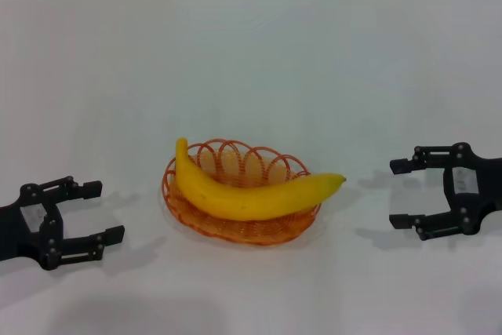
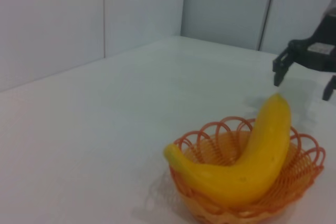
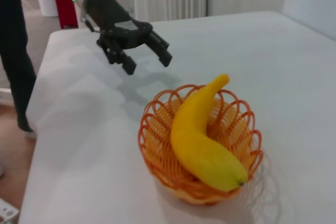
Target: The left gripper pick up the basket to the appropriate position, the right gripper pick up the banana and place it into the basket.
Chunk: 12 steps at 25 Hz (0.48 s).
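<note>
The banana [image 1: 251, 192] lies across the basket [image 1: 271, 229], its stem end over the rim on the robot's left and its dark-tipped end jutting past the rim on the right. The basket sits on the white counter [image 1: 251, 60], between the two arms. The left pincer [image 1: 96, 211] hovers open near the basket, holding nothing. The right pincer [image 1: 400, 194] is likewise open and empty, well apart from the banana's tip.

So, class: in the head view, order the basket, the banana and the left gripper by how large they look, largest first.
1. Basket and banana: about equally long, so no ranking; the basket covers more area.
2. Left gripper: looks smallest, though it is cut by the frame edge.
</note>
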Tool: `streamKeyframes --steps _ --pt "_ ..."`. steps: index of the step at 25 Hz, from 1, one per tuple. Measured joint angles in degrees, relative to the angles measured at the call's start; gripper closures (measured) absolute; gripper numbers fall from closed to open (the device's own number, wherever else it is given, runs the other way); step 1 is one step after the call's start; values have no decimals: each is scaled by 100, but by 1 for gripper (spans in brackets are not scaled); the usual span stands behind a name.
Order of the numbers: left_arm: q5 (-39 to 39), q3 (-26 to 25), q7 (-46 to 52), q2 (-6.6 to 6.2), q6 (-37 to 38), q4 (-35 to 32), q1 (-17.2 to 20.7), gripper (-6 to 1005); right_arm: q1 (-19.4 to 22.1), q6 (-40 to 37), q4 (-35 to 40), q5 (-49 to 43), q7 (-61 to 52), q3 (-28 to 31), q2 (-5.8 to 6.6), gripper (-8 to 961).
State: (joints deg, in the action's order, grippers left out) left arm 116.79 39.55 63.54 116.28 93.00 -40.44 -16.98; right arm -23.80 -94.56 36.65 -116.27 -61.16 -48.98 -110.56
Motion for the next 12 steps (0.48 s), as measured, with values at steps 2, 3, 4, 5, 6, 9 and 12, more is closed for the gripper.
streamKeyframes --steps 2,3,4,5,6,9,12 --pt "-22 -1 -155 5 3 16 15 169 3 1 -38 -12 62 124 -33 131" --pt "-28 0 -217 15 5 23 11 169 2 1 -67 -15 96 176 -43 131" --pt "-28 0 -254 21 5 27 -1 168 -5 1 -105 -18 130 214 -45 132" --pt "-28 0 -276 27 5 30 -10 168 -16 7 -144 -20 165 242 -46 133" --pt "-28 0 -287 31 5 34 -22 168 -29 22 -183 -22 192 256 -47 133" --pt "-41 0 -293 34 2 42 -30 168 -46 151 -224 -28 222 259 -61 132" --pt "-48 0 -306 44 -11 58 -40 168 -46 273 -280 -29 244 228 -77 132"
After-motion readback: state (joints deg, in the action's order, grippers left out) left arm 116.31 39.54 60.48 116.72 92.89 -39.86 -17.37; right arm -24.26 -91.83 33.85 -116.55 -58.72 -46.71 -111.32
